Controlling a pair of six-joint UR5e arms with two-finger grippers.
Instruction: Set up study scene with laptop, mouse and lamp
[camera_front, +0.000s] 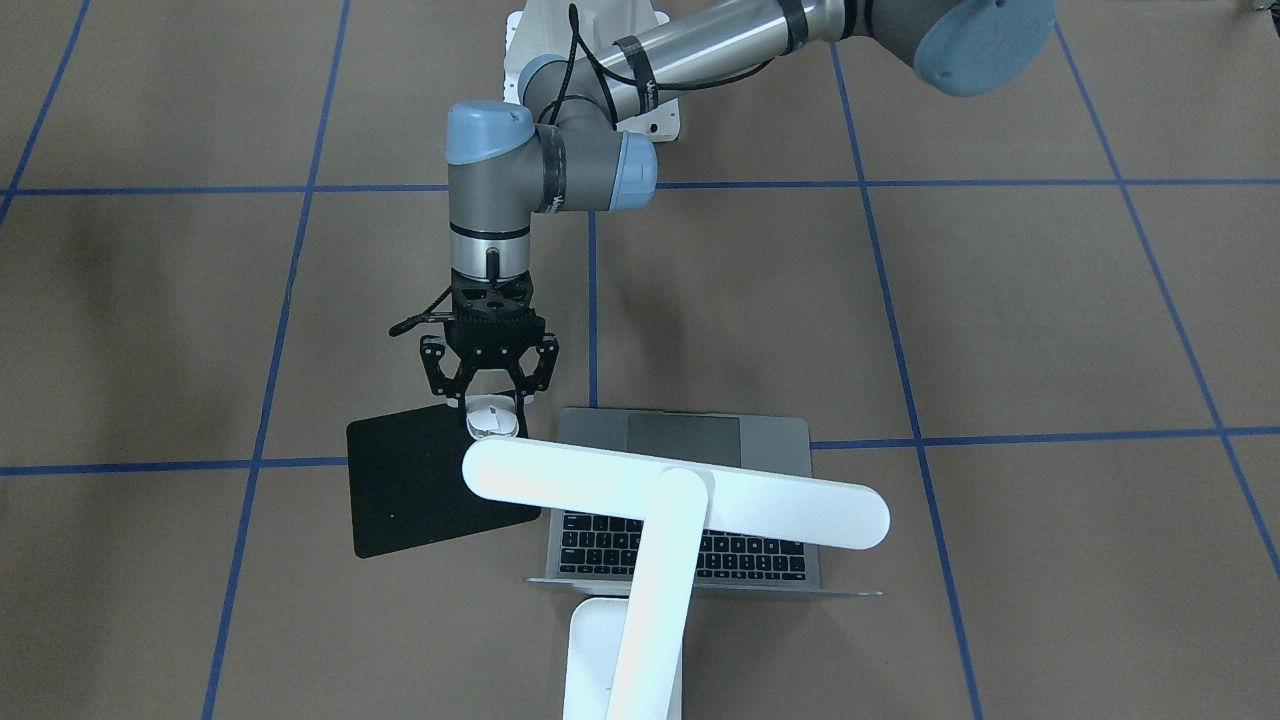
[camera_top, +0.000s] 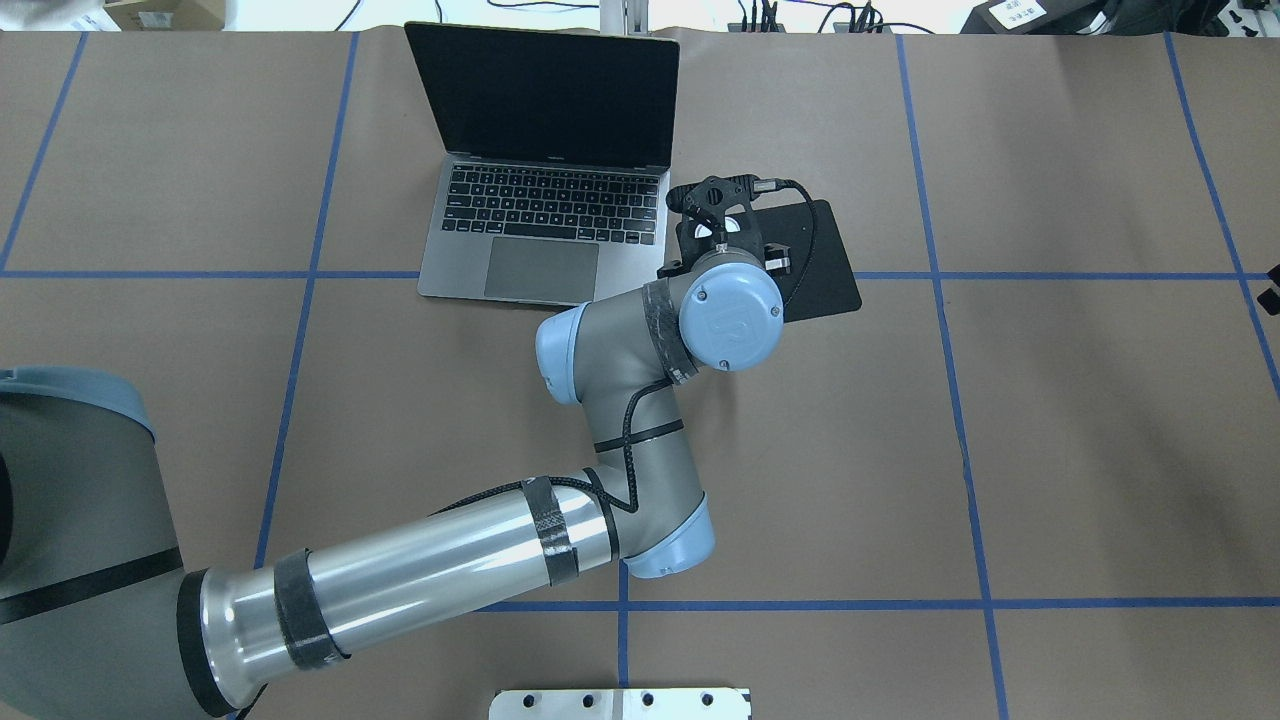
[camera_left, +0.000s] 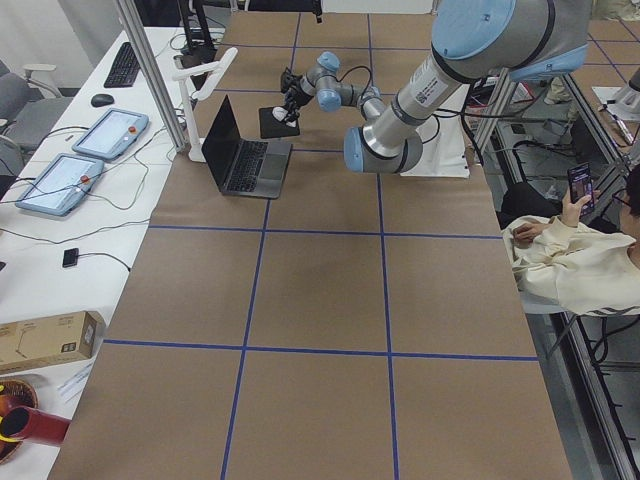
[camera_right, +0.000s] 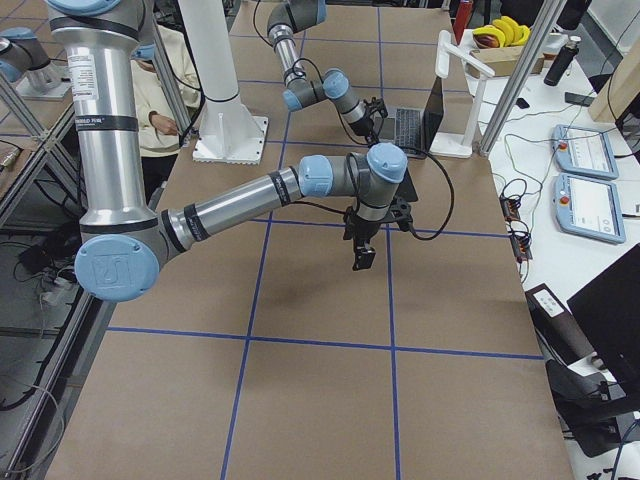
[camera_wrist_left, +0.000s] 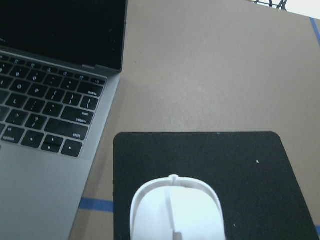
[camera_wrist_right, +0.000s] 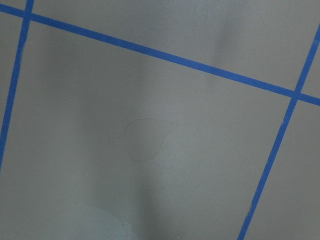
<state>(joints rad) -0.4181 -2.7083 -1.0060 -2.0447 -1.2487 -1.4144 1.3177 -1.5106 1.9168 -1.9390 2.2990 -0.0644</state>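
The open grey laptop (camera_front: 690, 440) stands on the brown table, its dark screen (camera_top: 545, 95) facing the robot. The white lamp (camera_front: 675, 492) stands behind it, its bar head over the keyboard. The white mouse (camera_front: 492, 418) is held just above a black mouse pad (camera_front: 420, 490), beside the laptop. My left gripper (camera_front: 492, 398) points down at a slant with its fingers closed around the mouse's sides. The left wrist view shows the mouse (camera_wrist_left: 176, 210) held above the pad (camera_wrist_left: 240, 170) next to the laptop (camera_wrist_left: 40, 115). My right gripper (camera_right: 361, 255) hangs over bare table; I cannot tell its state.
A white bolted pedestal (camera_top: 620, 703) sits at the robot's base. Blue tape lines (camera_front: 1000, 183) grid the table. A side bench with tablets (camera_left: 110, 135) runs behind the lamp (camera_left: 205, 90). A seated person (camera_left: 570, 265) is beside the table.
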